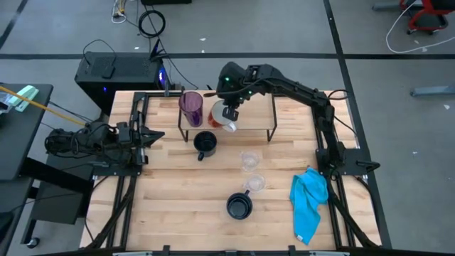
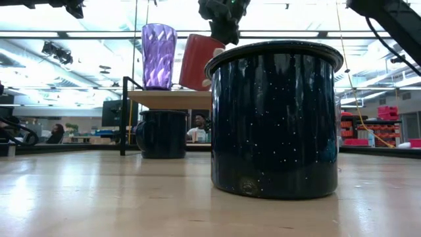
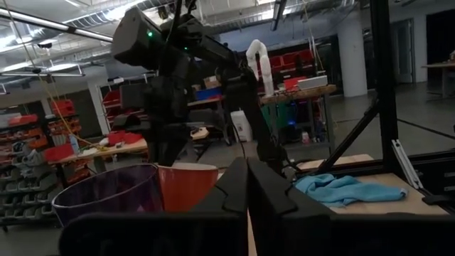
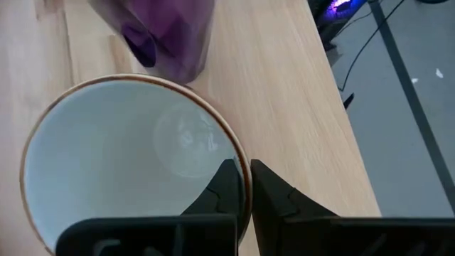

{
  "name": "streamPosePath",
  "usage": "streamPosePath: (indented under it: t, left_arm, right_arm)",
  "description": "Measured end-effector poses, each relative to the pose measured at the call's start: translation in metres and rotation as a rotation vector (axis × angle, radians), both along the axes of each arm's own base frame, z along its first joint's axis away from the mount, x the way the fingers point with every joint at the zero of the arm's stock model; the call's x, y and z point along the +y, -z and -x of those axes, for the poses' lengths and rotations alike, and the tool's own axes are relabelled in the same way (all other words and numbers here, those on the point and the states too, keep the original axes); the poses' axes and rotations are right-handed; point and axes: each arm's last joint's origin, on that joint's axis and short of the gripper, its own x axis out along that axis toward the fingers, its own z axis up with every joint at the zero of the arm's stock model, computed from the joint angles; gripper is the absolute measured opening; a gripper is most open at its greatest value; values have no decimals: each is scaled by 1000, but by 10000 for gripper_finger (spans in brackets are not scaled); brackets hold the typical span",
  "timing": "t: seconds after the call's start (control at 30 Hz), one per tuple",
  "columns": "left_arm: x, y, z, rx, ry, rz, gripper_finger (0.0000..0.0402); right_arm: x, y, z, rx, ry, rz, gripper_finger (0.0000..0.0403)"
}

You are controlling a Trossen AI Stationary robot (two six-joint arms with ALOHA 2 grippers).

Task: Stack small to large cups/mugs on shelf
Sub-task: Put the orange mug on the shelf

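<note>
our right gripper (image 4: 244, 186) pinches the white-and-orange mug (image 1: 222, 116) by its rim, seemingly tilted, to seat it on the shelf (image 1: 256, 108) beside the purple tumbler (image 1: 190, 107); left gripper (image 3: 247, 186) waits, fingers pressed together.

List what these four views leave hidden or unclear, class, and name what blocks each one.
- Two clear glasses: seen only in the high view; the near dark mug blocks them in the low view.
- White-and-orange mug, held by the right gripper: whether its base touches the shelf cannot be told.
- Blue cloth: absent from the low view.
- Left gripper: shut, filling its own view's lower part.
</note>
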Motion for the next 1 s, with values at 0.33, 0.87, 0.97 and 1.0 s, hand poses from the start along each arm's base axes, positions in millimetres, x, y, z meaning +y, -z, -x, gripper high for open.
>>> streamPosePath:
  t: [0.33, 0.87, 0.97, 1.0]
  left_arm:
    - [0, 0, 0, 0, 0, 1, 25]
    - [0, 1, 0, 7, 0, 0, 30]
    - [0, 1, 0, 7, 0, 0, 25]
    - [0, 1, 0, 7, 0, -1, 22]
  right_arm:
    - [0, 0, 0, 8, -7, 6, 23]
    - [-10, -1, 0, -22, 3, 29, 39]
    - [-14, -1, 2, -24, 19, 26, 40]
    - [-14, -1, 2, -24, 23, 26, 40]
